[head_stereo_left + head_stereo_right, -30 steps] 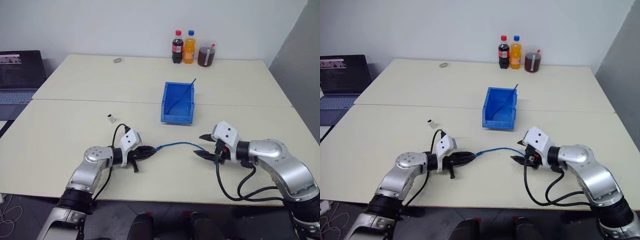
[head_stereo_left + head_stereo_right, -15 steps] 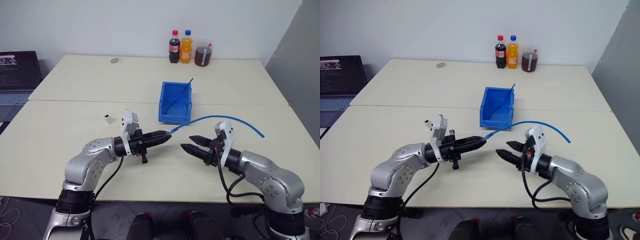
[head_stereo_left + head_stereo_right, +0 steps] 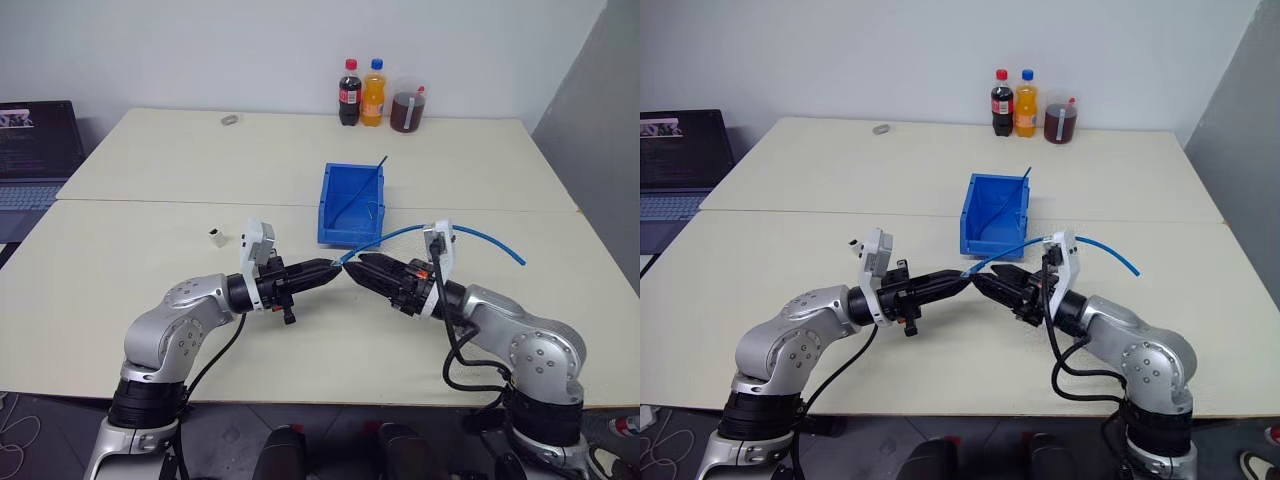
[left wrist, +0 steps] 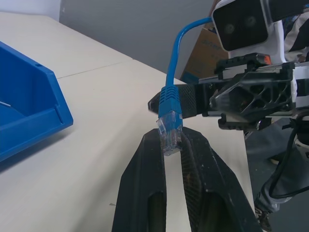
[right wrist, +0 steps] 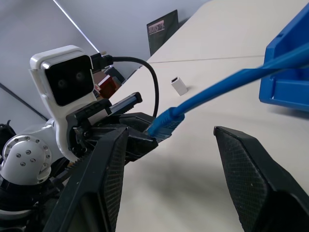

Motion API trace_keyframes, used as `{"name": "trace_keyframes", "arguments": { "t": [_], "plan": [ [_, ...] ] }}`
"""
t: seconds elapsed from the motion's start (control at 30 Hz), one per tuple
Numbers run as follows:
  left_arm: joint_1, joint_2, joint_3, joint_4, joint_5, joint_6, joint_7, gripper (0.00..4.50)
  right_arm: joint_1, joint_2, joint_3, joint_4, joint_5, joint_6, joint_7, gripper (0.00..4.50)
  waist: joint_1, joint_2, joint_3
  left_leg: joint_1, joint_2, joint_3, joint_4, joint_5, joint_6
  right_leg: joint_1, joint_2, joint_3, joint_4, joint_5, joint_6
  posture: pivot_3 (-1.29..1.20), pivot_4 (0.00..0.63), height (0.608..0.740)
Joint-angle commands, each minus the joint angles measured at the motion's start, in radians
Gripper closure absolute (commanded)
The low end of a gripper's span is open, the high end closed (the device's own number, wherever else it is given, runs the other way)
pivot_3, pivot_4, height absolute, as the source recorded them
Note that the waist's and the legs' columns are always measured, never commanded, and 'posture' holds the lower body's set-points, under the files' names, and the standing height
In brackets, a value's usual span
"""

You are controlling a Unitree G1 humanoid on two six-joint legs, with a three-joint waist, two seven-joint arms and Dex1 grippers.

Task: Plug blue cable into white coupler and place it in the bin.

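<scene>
Left eye view: worktop [image 3: 150, 290] spans the frame; bin [image 3: 350, 205] just above centre, open-top, rigid, not yet needed. Blue cable [image 3: 480, 240] arcs in the air from centre out to the right, its far end free. It looks light, limp along its length, springy enough to hold a bow. Left claw [image 3: 335, 270] is clamped on the clear plug [image 4: 169, 133]; the stiff plug and boot are the only sound grip points. Right claw [image 3: 358, 268] stands with jaws apart, holding nothing, tips close to the plug at centre. White coupler [image 3: 217, 237] sits left of centre on the worktop, untouched: tiny, hard, probably light and easily knocked over; best pinched across its flat sides.
</scene>
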Motion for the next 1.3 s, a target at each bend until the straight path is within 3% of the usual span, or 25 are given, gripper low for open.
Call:
{"name": "trace_keyframes", "arguments": {
  "t": [0.03,0.1,0.2,0.57,0.9,0.93,1.3],
  "plan": [
    [0.001,0.008,-0.001,-0.045,-0.009,-0.013,-0.001,4.33,-0.030,0.015,0.012,0.010,0.031,-0.030,-0.006,1.49,0.000,0.000,0.000,0.000,0.000,0.000,0.000,0.000,0.000,0.000,0.000,0.000,0.000,0.000,0.000,0.00,0.150,0.740],
    [0.002,0.009,-0.002,-0.047,-0.008,-0.014,-0.001,4.33,-0.036,0.021,0.011,0.022,0.043,-0.035,-0.005,1.49,0.000,0.000,0.000,0.000,0.000,0.000,0.000,0.000,0.000,0.000,0.000,0.000,0.000,0.000,0.000,0.00,0.150,0.740],
    [0.004,0.013,-0.003,-0.048,-0.007,-0.016,-0.006,4.33,-0.040,0.023,0.011,0.033,0.052,-0.041,-0.003,1.97,0.000,0.000,0.000,0.000,0.000,0.000,0.000,0.000,0.000,0.000,0.000,0.000,0.000,0.000,0.000,0.00,0.150,0.740],
    [0.021,0.021,-0.001,-0.053,-0.005,-0.019,-0.009,4.33,-0.034,-0.002,0.026,0.035,0.131,-0.028,0.013,4.36,-0.001,0.000,0.000,0.000,0.000,0.000,-0.001,0.000,0.000,0.000,0.000,0.000,-0.001,0.000,0.000,0.00,0.150,0.740],
    [0.030,0.023,-0.019,-0.037,0.018,-0.036,-0.007,4.33,-0.036,-0.014,0.040,0.036,0.149,-0.026,0.015,4.42,-0.001,0.000,0.000,0.000,0.000,0.000,-0.001,0.000,0.000,-0.001,0.000,0.000,-0.001,0.000,0.000,0.00,0.150,0.740],
    [0.038,0.034,-0.023,-0.038,0.020,-0.030,-0.013,3.62,-0.036,-0.016,0.041,0.037,0.147,-0.029,0.015,4.43,-0.001,0.000,0.000,0.000,0.000,0.000,-0.001,0.000,0.000,-0.001,0.000,0.000,-0.001,0.000,0.000,0.00,0.150,0.740],
    [0.136,0.136,-0.026,-0.057,0.067,-0.070,-0.053,1.55,-0.035,-0.033,0.043,0.056,0.143,-0.066,0.016,4.43,-0.007,0.000,0.000,-0.001,0.000,0.000,-0.002,0.000,0.000,-0.001,0.000,0.000,-0.001,-0.001,-0.001,0.00,0.150,0.740]
  ]
}}
